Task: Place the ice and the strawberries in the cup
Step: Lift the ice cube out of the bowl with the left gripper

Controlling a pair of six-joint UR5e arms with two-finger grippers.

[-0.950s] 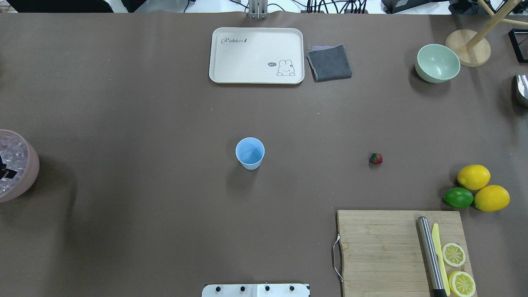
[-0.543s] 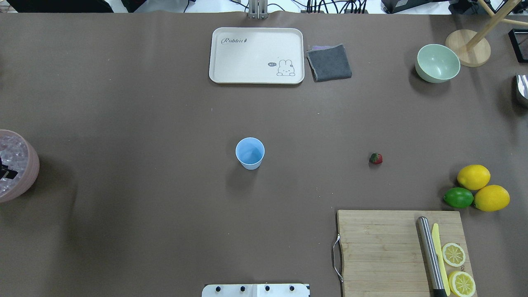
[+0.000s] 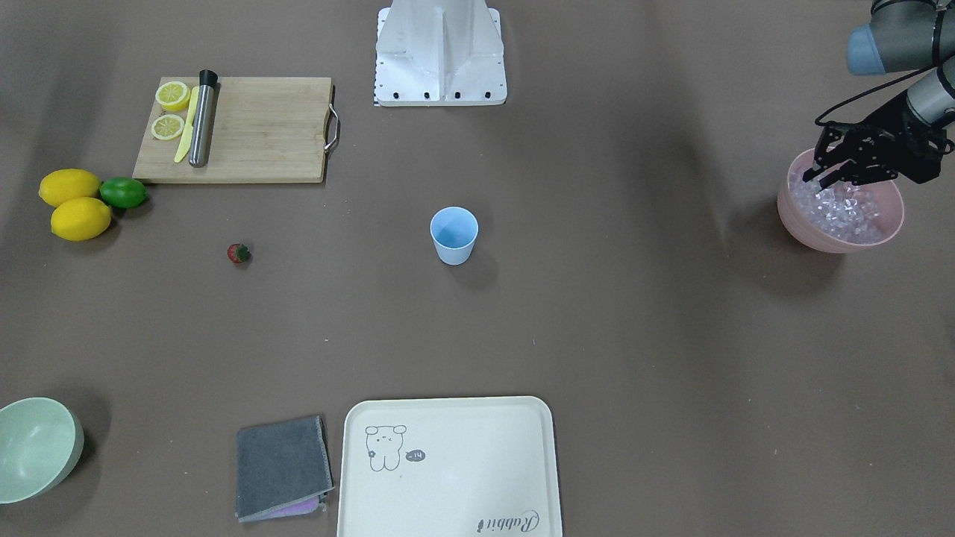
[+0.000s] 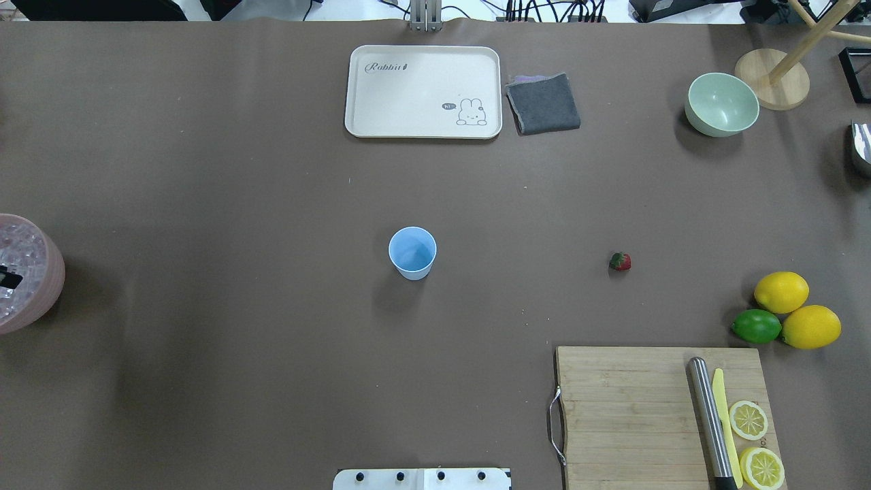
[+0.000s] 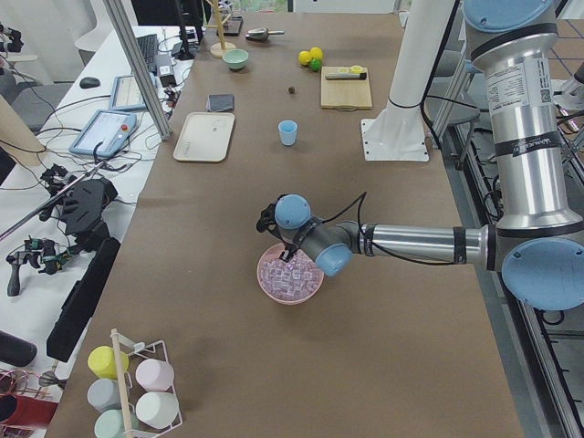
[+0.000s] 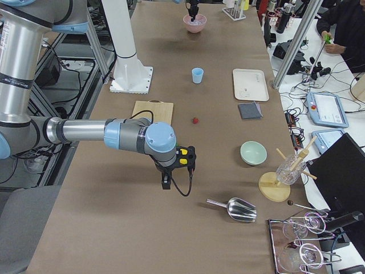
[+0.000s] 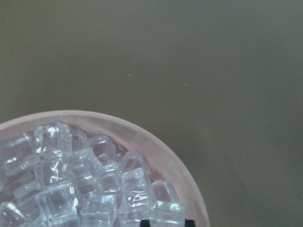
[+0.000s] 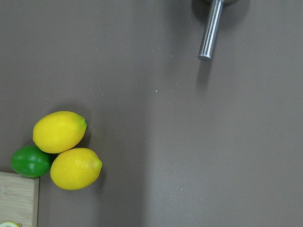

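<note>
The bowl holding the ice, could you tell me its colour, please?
The bowl is pink, clearest in the front-facing view.

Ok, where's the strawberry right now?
In the overhead view the strawberry lies on the right half of the table, between the light blue cup and the lemons, beyond the cutting board.

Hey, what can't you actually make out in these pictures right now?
Left tool: whether it grips any ice is unclear; fingertips hard to make out in the front-facing view, cut by the overhead's left edge.
Right tool: seen only from exterior right.
Metal scoop: bowl cut off by the right wrist view's top edge.
</note>
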